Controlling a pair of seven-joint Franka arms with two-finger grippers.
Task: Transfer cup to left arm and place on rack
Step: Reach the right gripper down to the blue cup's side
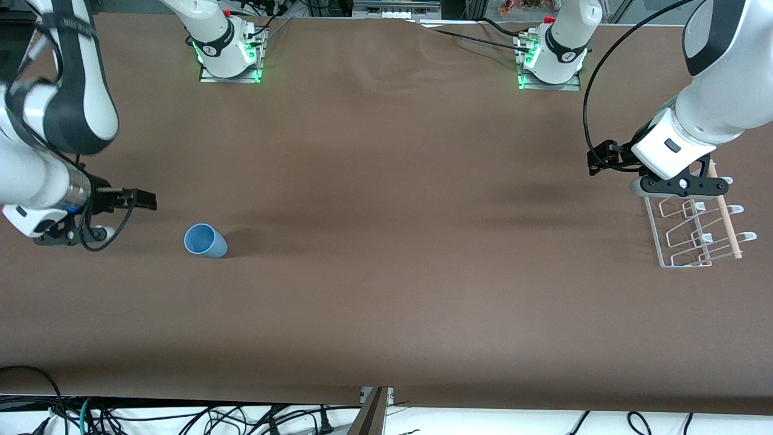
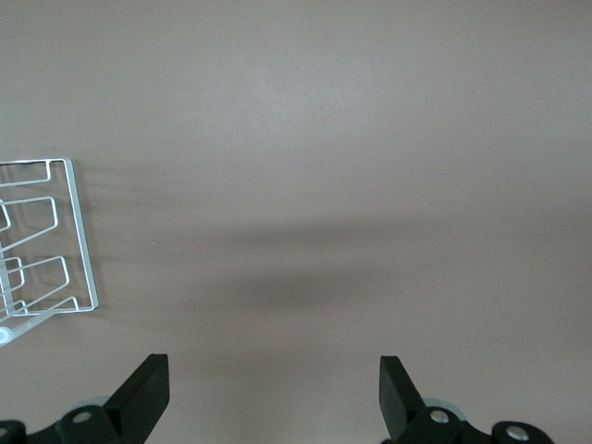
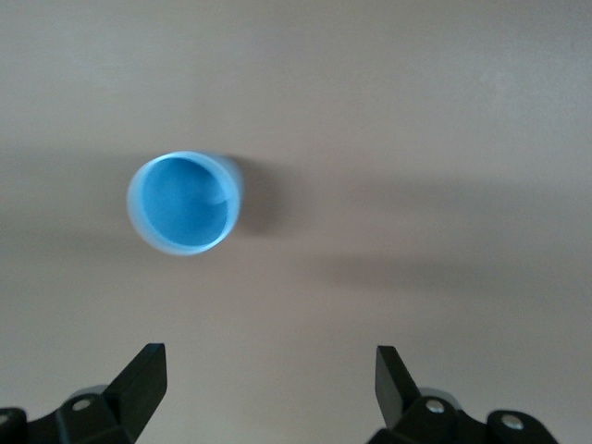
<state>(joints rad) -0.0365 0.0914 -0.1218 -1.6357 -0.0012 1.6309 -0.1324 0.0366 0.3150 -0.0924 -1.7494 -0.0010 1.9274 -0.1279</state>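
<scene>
The cup (image 1: 205, 240) is seen in the lower left part of the front view, standing upright on the brown table (image 1: 386, 290) with its open mouth up, toward the right arm's end. In the right wrist view the cup (image 3: 184, 203) appears in the upper left of the frame, untouched, with the right gripper (image 3: 270, 388) hanging over bare table near it, its fingers spread wide apart and nothing between them. In the front view the right gripper (image 1: 66, 232) is found at the left edge of the frame.

The rack (image 1: 694, 229) is seen at the right edge of the front view, its wooden rod (image 1: 724, 211) along one side. The left gripper (image 1: 679, 186) is held over bare table beside the rack. In the left wrist view its fingers (image 2: 148, 393) stand wide apart and empty, with the rack (image 2: 46, 240) at the left edge of the frame.
</scene>
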